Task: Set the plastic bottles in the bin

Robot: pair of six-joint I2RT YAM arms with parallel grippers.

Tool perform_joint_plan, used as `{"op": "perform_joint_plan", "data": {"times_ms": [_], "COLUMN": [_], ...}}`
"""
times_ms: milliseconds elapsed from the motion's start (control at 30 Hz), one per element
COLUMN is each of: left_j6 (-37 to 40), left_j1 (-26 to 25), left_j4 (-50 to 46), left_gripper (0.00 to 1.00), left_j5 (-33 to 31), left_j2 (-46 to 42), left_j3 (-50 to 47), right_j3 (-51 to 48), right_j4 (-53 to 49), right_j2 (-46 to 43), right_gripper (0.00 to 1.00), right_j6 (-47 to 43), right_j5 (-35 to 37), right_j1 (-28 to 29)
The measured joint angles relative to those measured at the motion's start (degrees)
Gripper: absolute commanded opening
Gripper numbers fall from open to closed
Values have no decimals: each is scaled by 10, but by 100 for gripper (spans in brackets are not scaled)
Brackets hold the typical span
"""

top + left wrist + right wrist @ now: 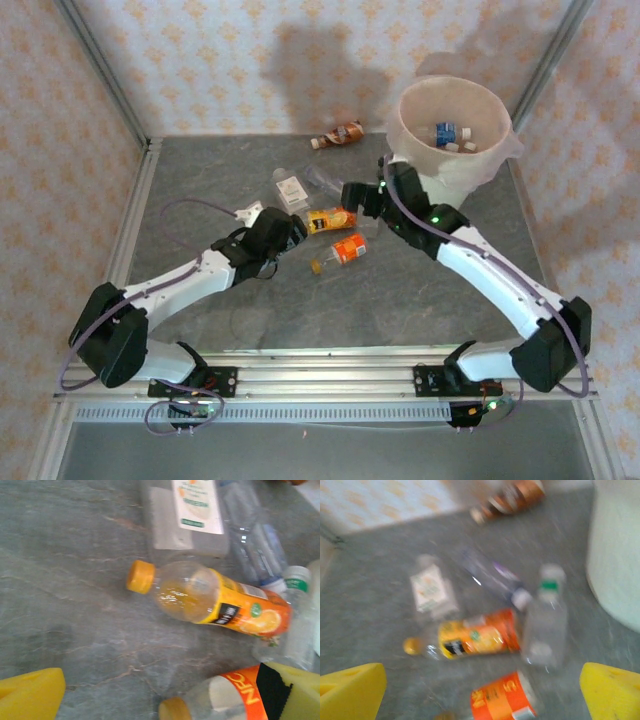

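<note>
"Left wrist view has the orange juice bottle (210, 600) lying on its side on the grey table (60, 580). How will it handle?"

"Light, I'd judge. It's thin clear plastic and mostly empty, though the tint in the clear end may be a little juice; I can't be sure. It's smooth and round, so it will roll and dent. Take it across the labelled belly, not the neck."

"And the left gripper (160, 695)?"

"Spread wide, holding nothing. The orange-labelled bottle (225, 700) lies between its yellow pads (30, 695), close against the one at the picture's right."

"The right gripper (480, 695)?"

"Also wide and empty, above the same cluster, but that picture is blurred. It does catch a clear green-banded bottle (545, 625) near the wall of the bin (615, 555)."

"What does the top camera add?"

"The bin's inside. A blue-labelled bottle (445, 132) is already in there. A brown-red bottle (338, 135) lies well apart from the cluster, by the back wall."
</note>
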Motion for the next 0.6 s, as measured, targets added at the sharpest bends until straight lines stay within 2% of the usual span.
{"op": "perform_joint_plan", "data": {"times_ms": [200, 300, 433, 600], "left_j6": [-31, -45, -53, -54], "left_j1": [0, 0, 0, 0], "left_j4": [-58, -72, -84, -96], "left_gripper": [100, 100, 100, 100], "left_j5": [-15, -17, -19, -19], "left_j2": [14, 17, 18, 19], "left_j3": [15, 17, 18, 18], "right_j3": [-117, -128, -122, -98], "right_j4": [21, 26, 50, 61], "right_j2": [12, 49, 104, 155], "right_gripper": [99, 99, 99, 97], "right_j6": [257, 357, 441, 498], "right_j5": [3, -1, -27, -35], "right_j1": [19, 47, 64, 86]}}
